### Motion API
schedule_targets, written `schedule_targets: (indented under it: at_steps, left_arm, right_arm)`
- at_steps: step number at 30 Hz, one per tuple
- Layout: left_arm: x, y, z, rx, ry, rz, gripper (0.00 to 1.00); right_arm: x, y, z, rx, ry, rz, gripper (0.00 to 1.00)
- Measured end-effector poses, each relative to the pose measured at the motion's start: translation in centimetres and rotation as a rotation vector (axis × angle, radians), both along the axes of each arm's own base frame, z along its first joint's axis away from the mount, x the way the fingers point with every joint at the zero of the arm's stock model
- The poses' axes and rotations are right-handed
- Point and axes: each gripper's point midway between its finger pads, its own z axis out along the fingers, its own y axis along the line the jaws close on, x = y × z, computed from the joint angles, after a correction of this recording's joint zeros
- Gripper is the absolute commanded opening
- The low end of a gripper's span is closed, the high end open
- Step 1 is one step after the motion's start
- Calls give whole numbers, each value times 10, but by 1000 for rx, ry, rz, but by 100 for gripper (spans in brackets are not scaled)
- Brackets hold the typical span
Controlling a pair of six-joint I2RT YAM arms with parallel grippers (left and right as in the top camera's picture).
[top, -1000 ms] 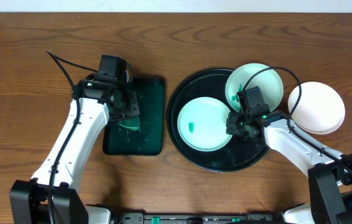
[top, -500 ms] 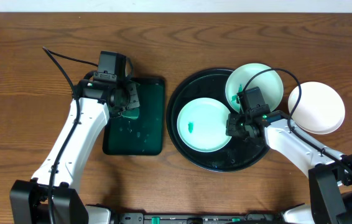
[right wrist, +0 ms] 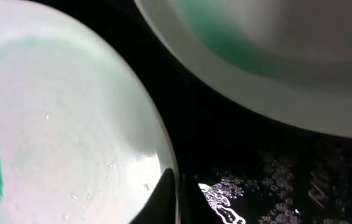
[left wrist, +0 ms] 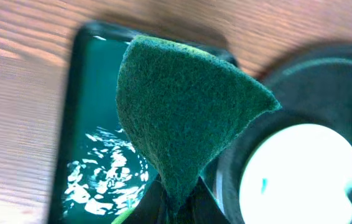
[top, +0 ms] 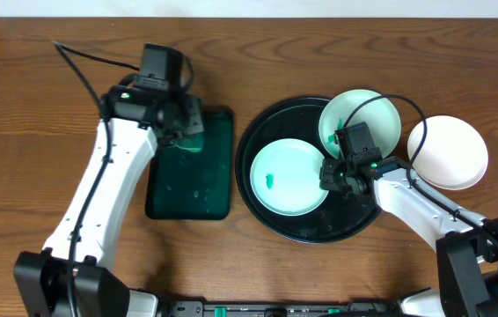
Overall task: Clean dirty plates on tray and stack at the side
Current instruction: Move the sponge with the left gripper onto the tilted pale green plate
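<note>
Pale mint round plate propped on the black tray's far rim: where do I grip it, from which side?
On the pale mint round plate, pinch the thin lip at its far right edge, one finger inside, one under, coming from the far side. There it overhangs the raised rim of the glossy black round tray, so it probably sits clear of the wooden table.
</note>
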Motion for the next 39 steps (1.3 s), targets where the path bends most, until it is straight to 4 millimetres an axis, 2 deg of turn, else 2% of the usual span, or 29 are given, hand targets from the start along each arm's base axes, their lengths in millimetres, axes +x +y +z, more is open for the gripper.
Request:
schedule_targets:
  at_steps: [4, 8, 13, 16, 19, 24, 39]
  left_arm:
    - [-10, -43, -3, -50, 16, -70, 7]
    - [-17, -85, -14, -82, 40, -115, 7]
    - [-18, -135, -47, -96, 76, -166, 7]
    - [-31, -161, -77, -82, 140, -206, 7]
    - [-38, -168, -95, -75, 191, -186, 7]
    - [-39, -166, -111, -69, 237, -125, 7]
    - [-38, -164, -143, -9, 274, -134, 7]
  right_arm:
    - [-1, 0, 0, -1, 4, 0, 1]
    - [-1, 0, 0, -1, 4, 0, 1]
    - [-1, 0, 0, -2, 4, 0, 1]
    - [-1, 0, 0, -1, 4, 0, 1]
    - [-1, 0, 0, -2, 4, 0, 1]
    - [-1, 0, 0, -2, 5, 0, 1]
    - [-1, 0, 0, -2, 4, 0, 1]
